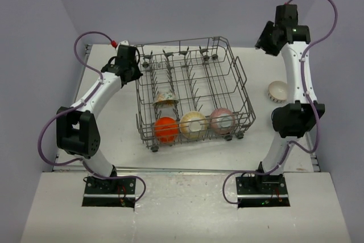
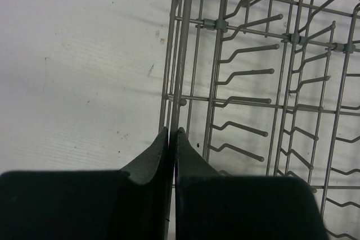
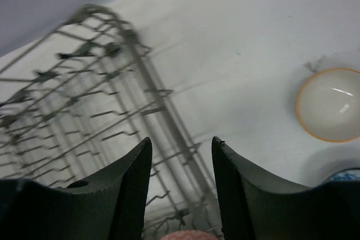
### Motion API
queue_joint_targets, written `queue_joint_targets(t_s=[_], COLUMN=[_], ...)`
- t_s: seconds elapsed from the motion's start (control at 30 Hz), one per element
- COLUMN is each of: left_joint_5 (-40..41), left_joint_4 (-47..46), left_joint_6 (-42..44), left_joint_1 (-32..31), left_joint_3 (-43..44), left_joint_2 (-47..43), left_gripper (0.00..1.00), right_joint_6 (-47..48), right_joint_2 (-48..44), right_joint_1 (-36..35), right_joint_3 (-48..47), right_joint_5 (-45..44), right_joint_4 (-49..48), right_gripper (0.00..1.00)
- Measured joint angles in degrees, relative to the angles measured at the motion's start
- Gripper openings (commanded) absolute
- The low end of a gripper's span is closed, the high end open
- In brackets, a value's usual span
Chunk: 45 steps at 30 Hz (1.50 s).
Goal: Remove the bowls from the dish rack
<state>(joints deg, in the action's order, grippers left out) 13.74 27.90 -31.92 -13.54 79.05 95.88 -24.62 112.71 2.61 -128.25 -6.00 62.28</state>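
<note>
Bowls: orange bowl (image 1: 166,128), cream-yellow bowl (image 1: 194,123), pink bowl (image 1: 222,120) inside the dish rack (image 1: 244,86), near wall; whitish bowl (image 1: 277,90) right of rack; left gripper (image 2: 171,132) clenched on rack's left rim; right gripper (image 3: 181,141) released, empty; risk: lifted bowl snags tines, dragging rack.

Top camera: high behind me, looking down, whole rack (image 1: 243,83) in frame. My left wrist camera: close on rack's left wall. Right wrist camera: higher, tilted, on rack's right side.
</note>
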Motion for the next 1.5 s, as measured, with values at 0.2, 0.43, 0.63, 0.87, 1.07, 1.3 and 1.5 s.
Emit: queue_joint_targets(t_s=[0.2,0.43,0.63,0.87,1.07,1.3,1.5], left_joint_5=[-0.02,-0.11,-0.9,-1.97,-2.21,-2.67,-2.89], left_joint_4=[0.02,0.04,0.37,0.48,0.48,0.46,0.46], left_joint_6=[0.04,0.07,0.31,1.16,1.57,1.55,1.49], left_joint_1=[0.0,0.0,0.0,0.0,0.0,0.02,0.07], left_joint_3=[0.04,0.24,1.2,2.08,2.19,2.19,2.19], left_joint_2=[0.04,0.22,0.9,1.57,1.62,1.62,1.62], left_gripper=[0.0,0.0,0.0,0.0,0.0,0.0,0.0], right_joint_6=[-4.92,-31.43,-52.59,-61.44,-69.44,-74.53,-75.52], right_joint_2=[-13.42,-27.85,-22.75,-23.58,-26.62,-26.84,-26.34], right_joint_1=[-11.32,-21.75,-35.82,-41.92,-45.99,-49.57,-49.88], right_joint_3=[2.75,32.02,46.01,52.43,65.92,72.48,72.37], right_joint_5=[11.3,23.78,24.0,19.45,12.59,8.07,4.72], right_joint_4=[-7.54,-38.34,-58.03,-68.67,-71.58,-73.07,-73.42], right_gripper=[0.62,0.58,0.65,0.59,0.51,0.52,0.52])
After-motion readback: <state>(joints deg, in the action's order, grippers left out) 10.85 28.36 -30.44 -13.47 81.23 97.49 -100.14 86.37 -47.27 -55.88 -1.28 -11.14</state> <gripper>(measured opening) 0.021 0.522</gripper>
